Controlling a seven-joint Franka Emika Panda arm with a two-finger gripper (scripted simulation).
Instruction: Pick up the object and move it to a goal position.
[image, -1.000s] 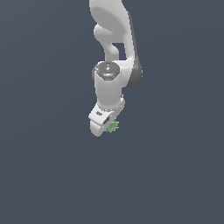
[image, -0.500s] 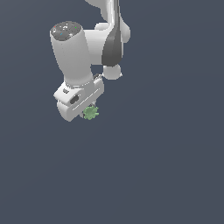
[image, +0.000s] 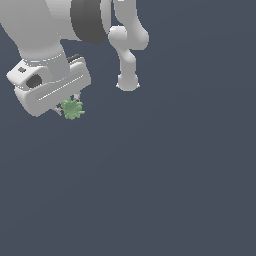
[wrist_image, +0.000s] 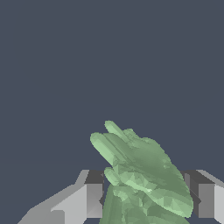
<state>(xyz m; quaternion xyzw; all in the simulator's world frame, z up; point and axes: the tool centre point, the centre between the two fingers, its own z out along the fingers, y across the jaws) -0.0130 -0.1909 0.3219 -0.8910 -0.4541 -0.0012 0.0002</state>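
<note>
**Already lifted: the object is in hand, the carry to the goal remains**

Clearly your gripper (image: 70, 107) has its load: the fingers (wrist_image: 94, 199) are closed in on the object (image: 73, 108), a small pale-green, leafy lump that fills the gap between them in the wrist view, its jagged lobes sticking out past the fingertips. From the exterior view you see it tucked just under the white hand, touching the finger ends, with nothing beneath it but plain dark background. No surface shows in contact with it, so you can take the pick as done.

What is left is the move. No goal marker shows in either view, so you cannot tell from these pictures how near the goal you are or in which direction it lies. The arm (image: 45, 30) sits high toward the exterior view's left, large in the frame.

The grip looks to bear on irregular lobes rather than flat faces, so judge it secure but not generous; a smooth carry suits it best.
</note>
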